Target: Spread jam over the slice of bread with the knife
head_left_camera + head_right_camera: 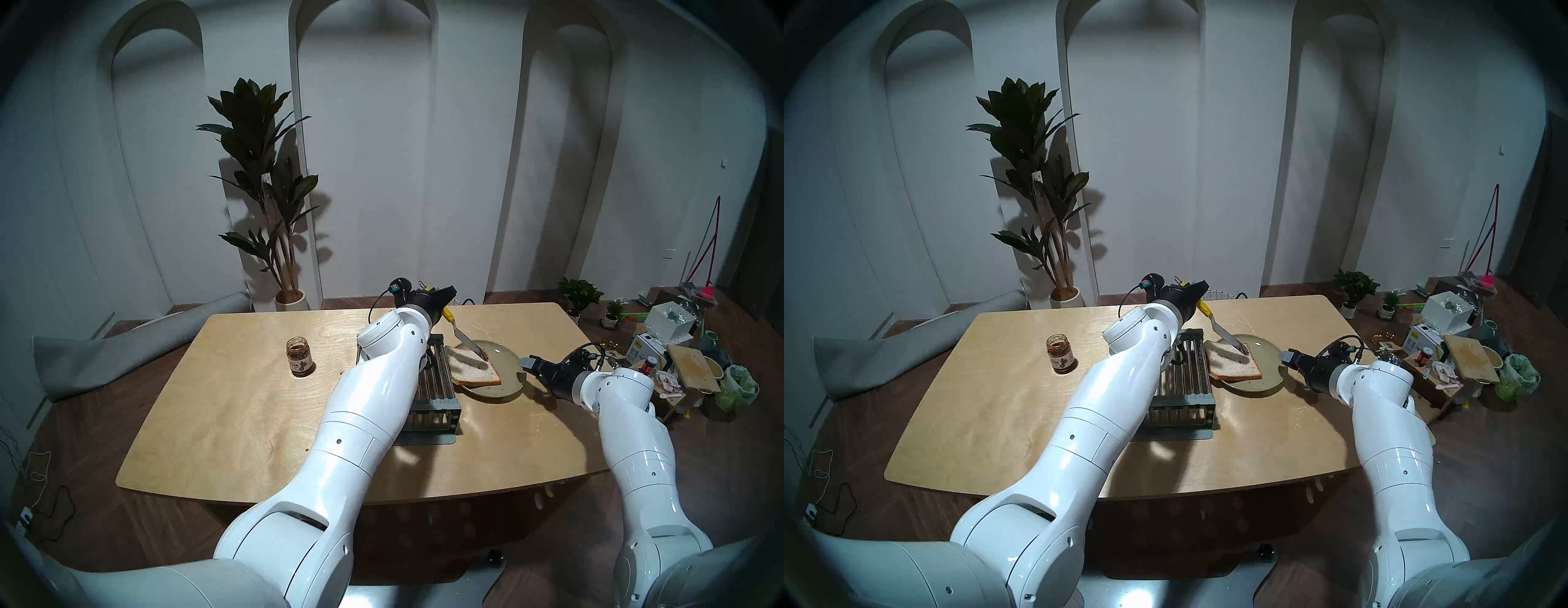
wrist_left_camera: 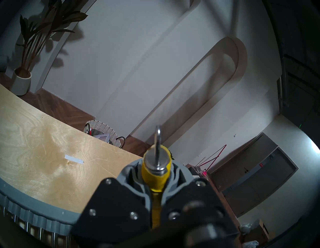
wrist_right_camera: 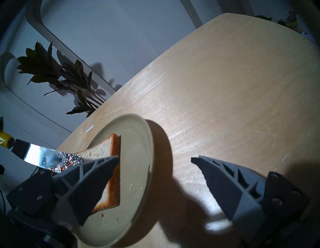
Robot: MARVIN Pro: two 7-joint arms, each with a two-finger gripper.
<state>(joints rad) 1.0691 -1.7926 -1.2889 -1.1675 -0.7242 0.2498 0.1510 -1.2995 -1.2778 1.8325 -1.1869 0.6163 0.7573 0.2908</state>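
Observation:
The slice of bread [image 1: 473, 367] lies on the left of the olive-green plate [image 1: 502, 354]. My left gripper [image 1: 441, 303] is shut on the knife's yellow handle [image 2: 156, 175], above the table's far edge. The knife [image 1: 462, 335] slants down to the right. Its jam-smeared tip [image 3: 72, 160] is at the bread's far right corner [image 3: 103, 153]; I cannot tell if it touches. My right gripper [image 3: 155, 158] is open and empty at the plate's right rim [image 3: 149, 138]. One finger is over the plate's rim, the other over the table. The open jam jar [image 1: 300, 356] stands far left.
A grey barred rack [image 1: 437, 390] stands just left of the plate, under my left forearm. A wicker basket [image 2: 102, 133] sits behind the table's far edge. Boxes and clutter [image 1: 679, 361] lie on the floor to the right. A potted plant [image 1: 271, 191] stands by the wall.

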